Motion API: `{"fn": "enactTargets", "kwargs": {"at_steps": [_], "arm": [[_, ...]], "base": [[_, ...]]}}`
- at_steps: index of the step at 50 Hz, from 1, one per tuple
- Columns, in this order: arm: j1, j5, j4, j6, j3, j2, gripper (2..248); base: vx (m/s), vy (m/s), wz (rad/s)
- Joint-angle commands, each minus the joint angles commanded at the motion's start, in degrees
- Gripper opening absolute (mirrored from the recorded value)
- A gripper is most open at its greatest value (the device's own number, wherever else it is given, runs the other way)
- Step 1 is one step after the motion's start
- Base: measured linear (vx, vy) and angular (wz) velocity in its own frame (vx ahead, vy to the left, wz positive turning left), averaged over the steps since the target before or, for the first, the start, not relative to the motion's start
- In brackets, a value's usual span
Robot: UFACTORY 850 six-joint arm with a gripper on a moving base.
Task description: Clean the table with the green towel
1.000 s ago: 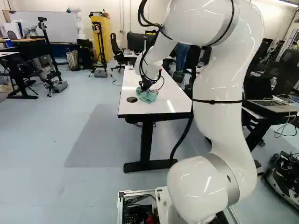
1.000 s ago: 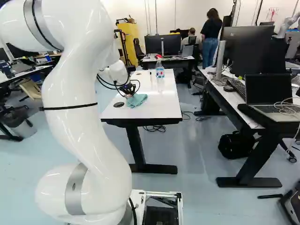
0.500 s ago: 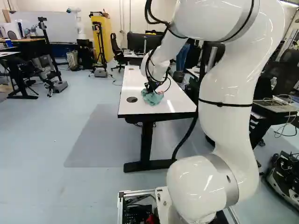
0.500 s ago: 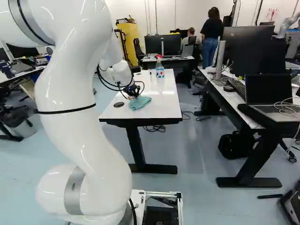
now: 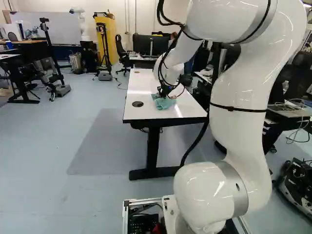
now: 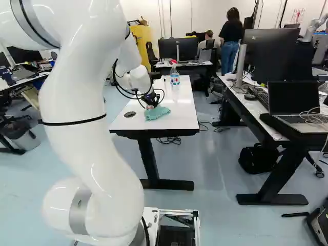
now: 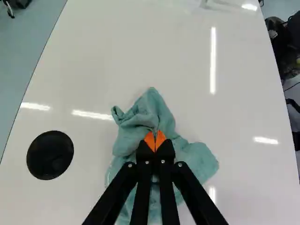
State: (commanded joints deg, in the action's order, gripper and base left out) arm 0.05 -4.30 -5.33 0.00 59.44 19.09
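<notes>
My gripper [image 6: 151, 105] reaches down to the near half of the white table [image 6: 180, 110], over the green towel [image 6: 158, 113]. In the wrist view the gripper [image 7: 155, 141] is shut on the towel [image 7: 147, 112], its orange pads together with bunched cloth at their tips. The rest of the cloth lies crumpled on the tabletop [image 7: 117, 51] around and under the fingers. In the left base view the towel [image 5: 165, 104] rests right of the round black disc in the table.
The black disc [image 7: 50, 155] is flat in the tabletop beside the towel. A spray bottle [image 6: 175, 77] stands farther back on the table. Desks with monitors and a laptop [image 6: 294, 102] stand to the right. Another robot [image 5: 82, 22] is far back.
The gripper and the towel in it have moved across the table to the right, away from the black disc. The arm has swung along, while the base has stayed still.
</notes>
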Motion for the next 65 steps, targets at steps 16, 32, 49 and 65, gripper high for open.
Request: {"fn": "enactTargets", "kwargs": {"at_steps": [16,32,49,65], "arm": [[-2.59,0.00,0.00,0.00,2.03,1.64,21],[-3.31,0.00,0.00,0.00,6.57,5.21,21],[-2.96,0.00,0.00,0.00,8.97,7.07,21],[-2.81,0.00,0.00,0.00,6.54,3.73,21]], "base": [[0.000,0.000,0.000],[0.000,0.000,0.000],[0.000,0.000,0.000],[0.000,0.000,0.000]]}}
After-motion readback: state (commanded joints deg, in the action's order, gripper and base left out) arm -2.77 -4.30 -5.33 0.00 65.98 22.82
